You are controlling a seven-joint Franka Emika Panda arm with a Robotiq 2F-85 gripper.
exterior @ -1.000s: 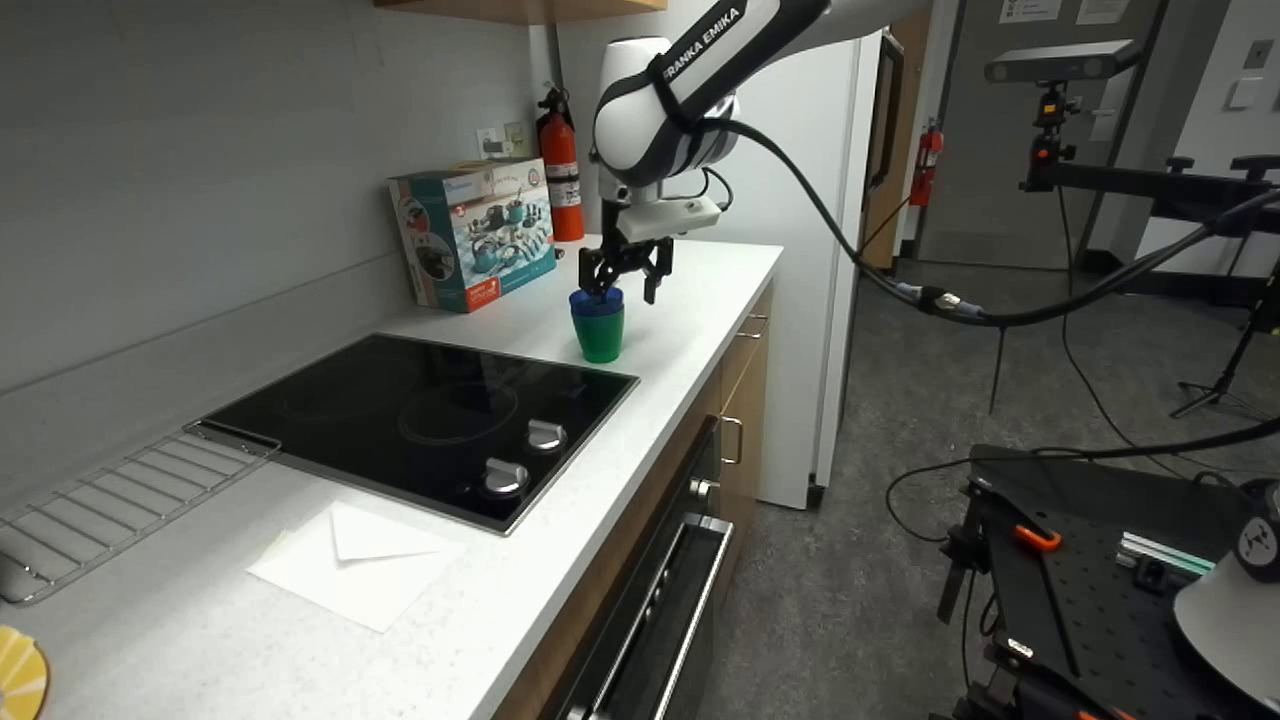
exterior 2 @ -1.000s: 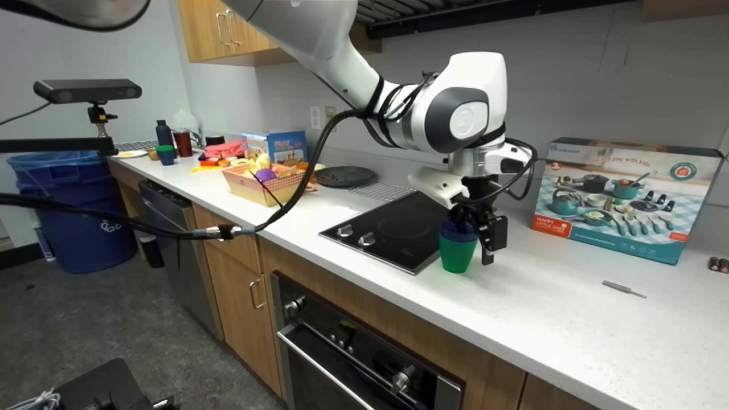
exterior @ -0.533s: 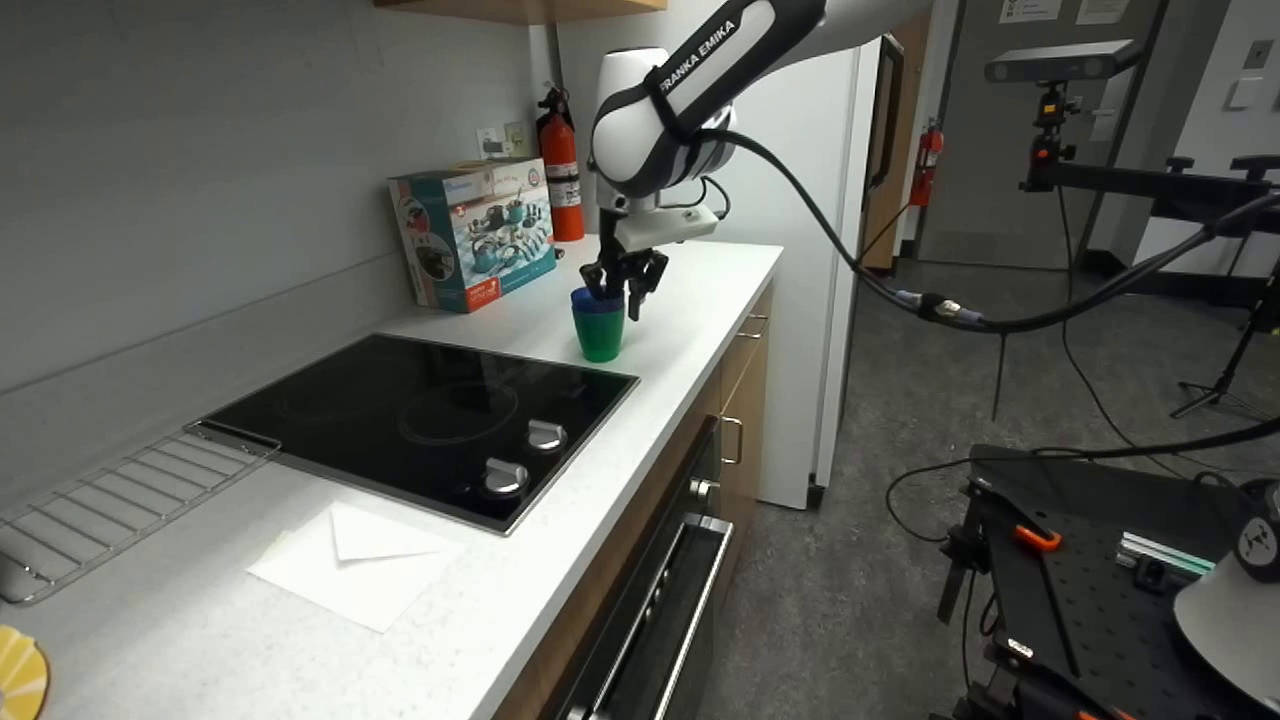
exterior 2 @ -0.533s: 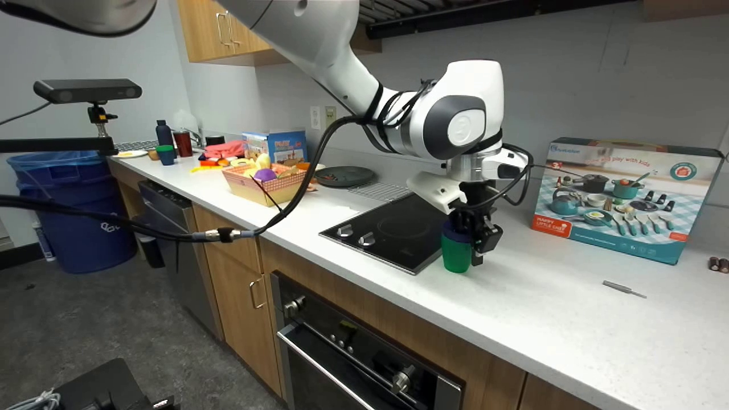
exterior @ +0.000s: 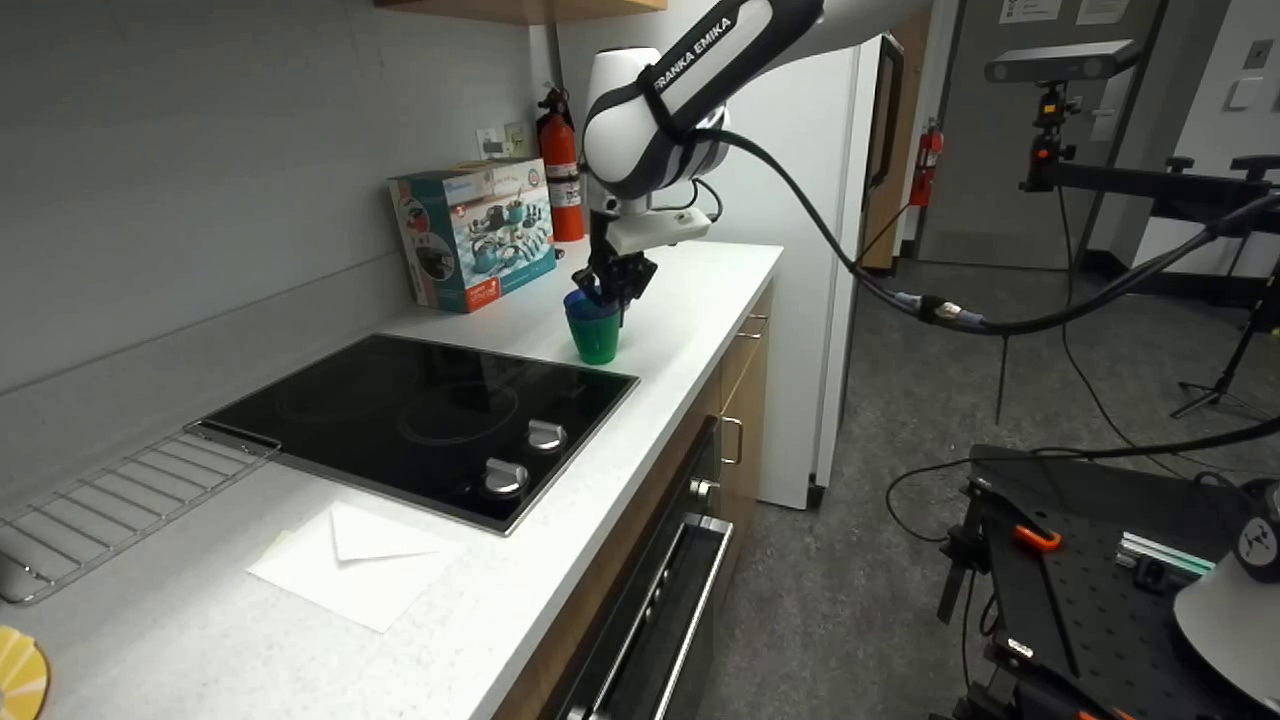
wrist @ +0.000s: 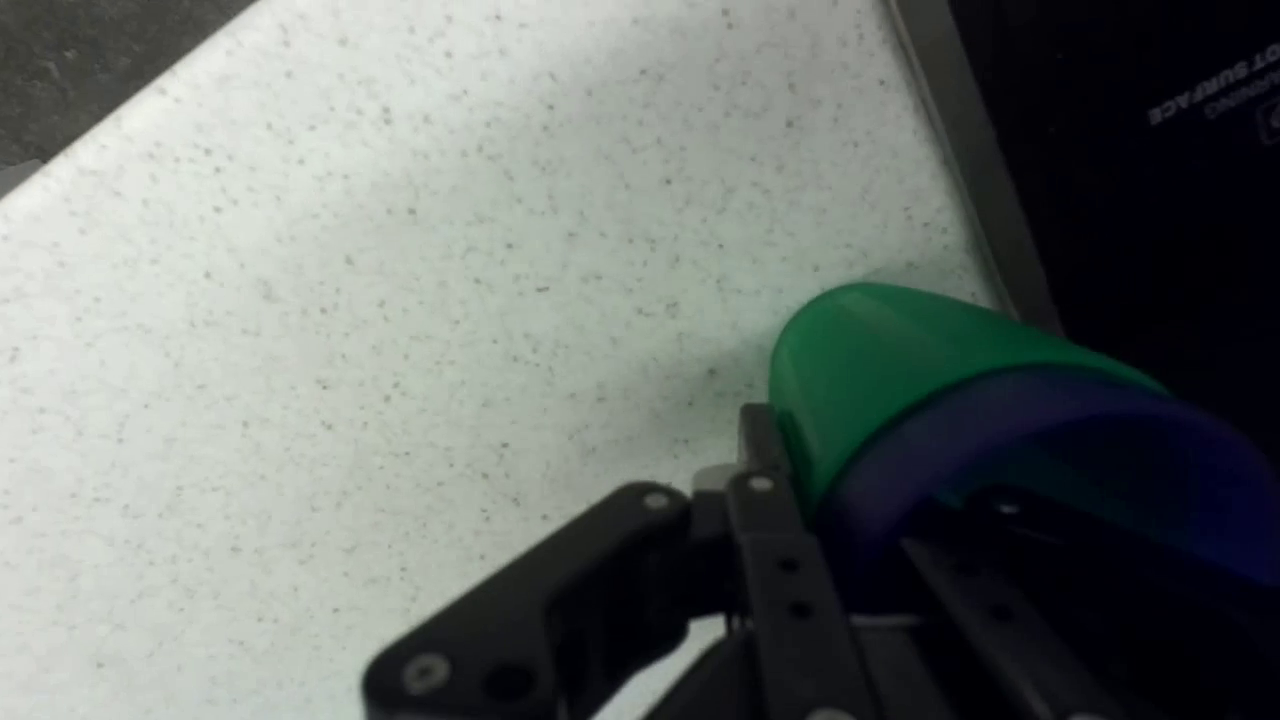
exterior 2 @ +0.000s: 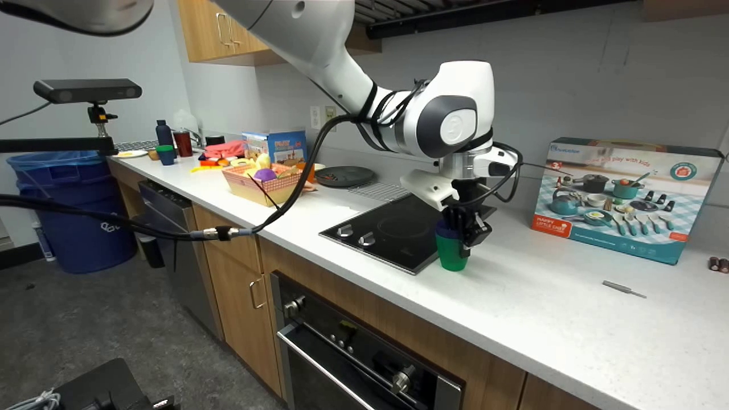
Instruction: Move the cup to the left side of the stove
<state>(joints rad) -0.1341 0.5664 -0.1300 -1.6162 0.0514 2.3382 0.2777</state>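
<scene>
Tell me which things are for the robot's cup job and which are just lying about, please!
For the job:
green-and-blue cup, held near its rim
gripper, pinching it
black stove, to put the cup on

Just lying about:
toy-cooking box
wire rack
white papers
basket
thin grey tool

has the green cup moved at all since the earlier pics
Yes, slightly: in both exterior views the green cup has shifted a little toward the stove, which itself has stayed in place.
</scene>
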